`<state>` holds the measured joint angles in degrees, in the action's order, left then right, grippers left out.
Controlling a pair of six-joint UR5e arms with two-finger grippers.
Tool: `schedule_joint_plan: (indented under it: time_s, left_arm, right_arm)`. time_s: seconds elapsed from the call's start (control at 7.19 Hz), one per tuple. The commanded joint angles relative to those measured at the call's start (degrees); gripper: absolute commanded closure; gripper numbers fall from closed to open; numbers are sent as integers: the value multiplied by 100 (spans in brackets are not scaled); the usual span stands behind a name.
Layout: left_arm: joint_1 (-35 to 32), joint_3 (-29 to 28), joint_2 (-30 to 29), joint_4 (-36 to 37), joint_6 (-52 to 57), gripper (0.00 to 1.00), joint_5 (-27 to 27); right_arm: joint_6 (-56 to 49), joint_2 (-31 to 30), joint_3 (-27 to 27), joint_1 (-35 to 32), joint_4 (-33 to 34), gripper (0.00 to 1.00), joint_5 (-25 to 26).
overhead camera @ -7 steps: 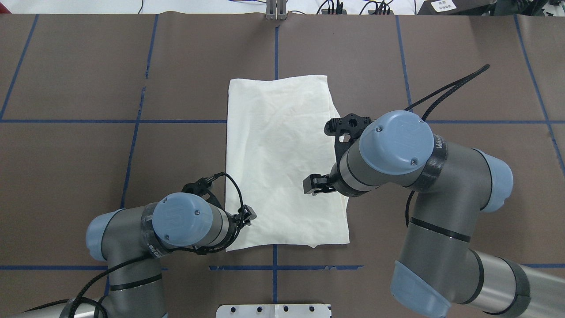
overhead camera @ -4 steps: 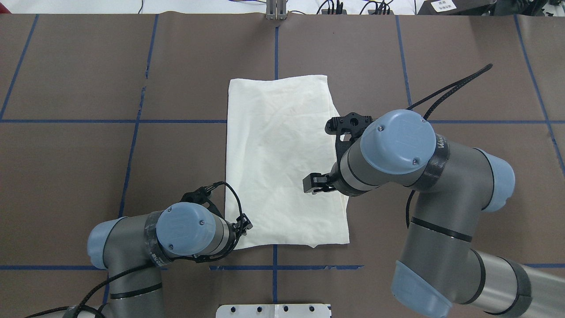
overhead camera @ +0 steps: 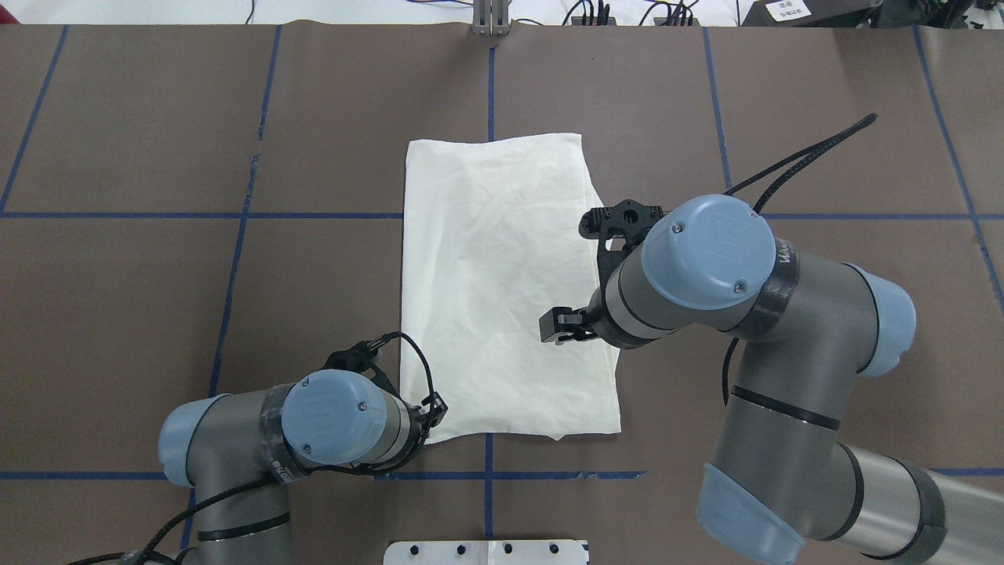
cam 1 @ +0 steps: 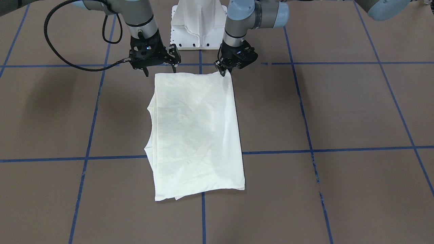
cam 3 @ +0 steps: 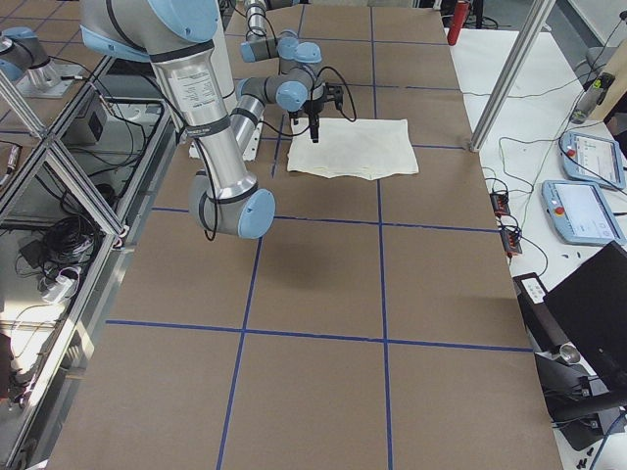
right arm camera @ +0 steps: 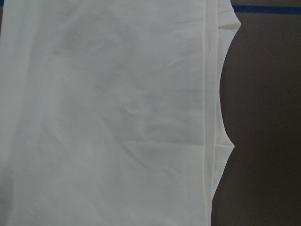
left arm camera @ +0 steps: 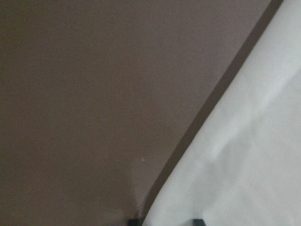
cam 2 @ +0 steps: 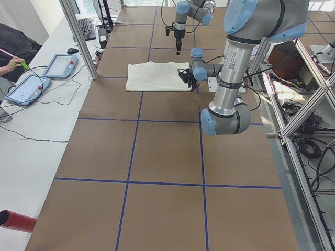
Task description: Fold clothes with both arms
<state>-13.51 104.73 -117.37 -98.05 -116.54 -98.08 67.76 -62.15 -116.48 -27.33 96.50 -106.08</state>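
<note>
The clothes are one cream shirt, folded to a long plain rectangle flat on the brown table; no print shows. My left gripper is low at the shirt's near left corner. In the left wrist view its fingertips stand a little apart, open, with the shirt's edge between them. My right gripper hangs open, raised over the near right part of the shirt, holding nothing. The right wrist view looks down on the shirt and its folded side edge.
The white pedestal base stands just behind the shirt's near edge. Blue tape lines grid the table. Beside the table are tablets, a person's hand and an aluminium frame post.
My left gripper has moved slightly lower and still sits at the shirt's near left corner. The right arm has barely moved.
</note>
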Motion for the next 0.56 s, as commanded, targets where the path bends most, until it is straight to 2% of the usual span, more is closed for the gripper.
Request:
schedule_joint_plan:
  time_s: [0.0,0.14,0.42]
  left_arm:
    - [33,30,12,14,34,97,43]
    - [94,47,12,119,87,100,166]
    - [95,144,12,295,550,100,167]
  right_arm:
    - [0,-25,-6,0,0,0,0]
    - [9,-34,-6,8,0,0,0]
    - [900,-60,-6,192,-9,0,17]
